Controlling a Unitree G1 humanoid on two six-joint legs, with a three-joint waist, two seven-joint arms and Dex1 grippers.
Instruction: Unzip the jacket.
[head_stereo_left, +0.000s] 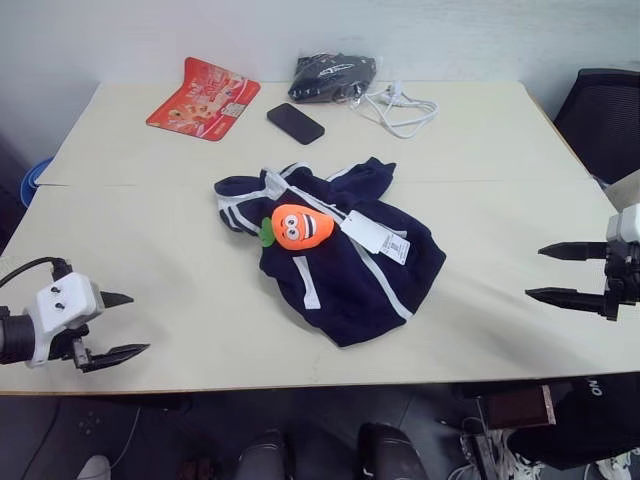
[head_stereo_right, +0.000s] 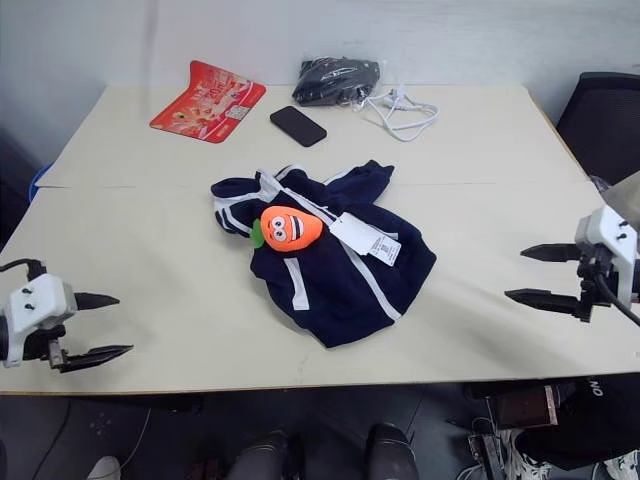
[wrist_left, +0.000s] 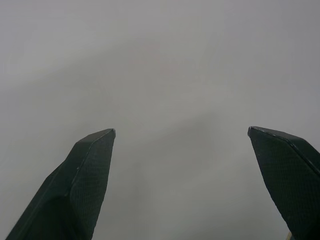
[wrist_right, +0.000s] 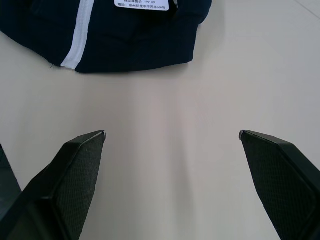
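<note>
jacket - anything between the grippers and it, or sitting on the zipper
Bare table lies between the jacket and both the left gripper and the right gripper. But an orange plush toy rests on the jacket's upper front, beside the white paper tags, probably over the zipper's top.

Your left gripper (head_stereo_left: 122, 326) sits at the lower left of the frame, fingers spread wide and pointing inward, holding nothing. Your right gripper (head_stereo_left: 545, 272) sits at the right edge, fingers likewise wide apart, pointing inward, empty.
</note>
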